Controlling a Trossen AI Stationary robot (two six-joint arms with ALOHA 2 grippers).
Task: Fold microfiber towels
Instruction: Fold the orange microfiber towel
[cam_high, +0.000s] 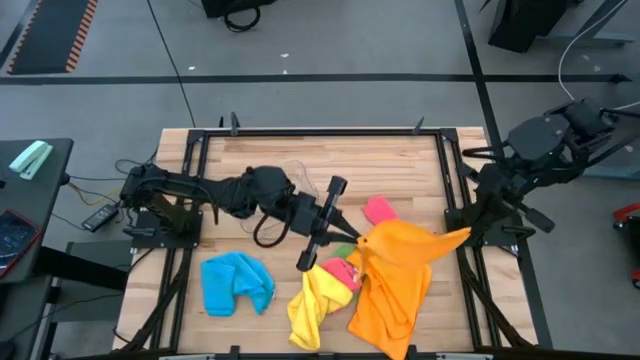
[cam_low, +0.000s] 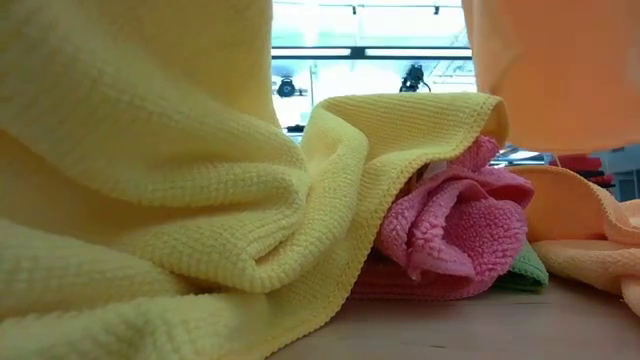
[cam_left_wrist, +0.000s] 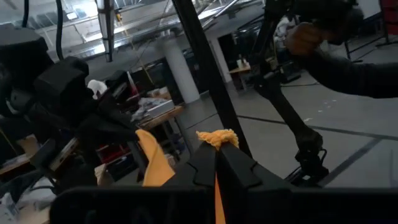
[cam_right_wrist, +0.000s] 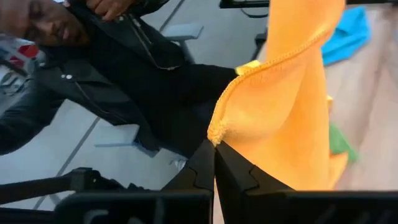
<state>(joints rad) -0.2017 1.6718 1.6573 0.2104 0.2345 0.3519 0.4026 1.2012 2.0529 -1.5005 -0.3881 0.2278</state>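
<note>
Slippage looks like the main worry from where I stand: each end effector pinches only a small bit of the orange towel's (cam_high: 395, 280) edge. The left end effector (cam_left_wrist: 216, 163) is clamped on one corner, a little tuft poking out above its tips, and the right end effector (cam_right_wrist: 215, 160) is clamped on the hem at another corner. If the arms pull apart too hard, or unevenly, I'd guess one corner could tear free and the cloth would drop back in a heap.

The other risk is the pile beneath. The orange towel hangs low over the yellow towel (cam_high: 312, 305) and the pink towel (cam_high: 341, 273), so dragging it sideways might snag them and haul them along.

Stretched between the two grips above the tabletop (cam_high: 300, 160), its top edge runs roughly left to right across the near-right part of the board, the rest drooping down toward the front edge. A blue towel (cam_high: 235, 282) lies well apart on the left.
</note>
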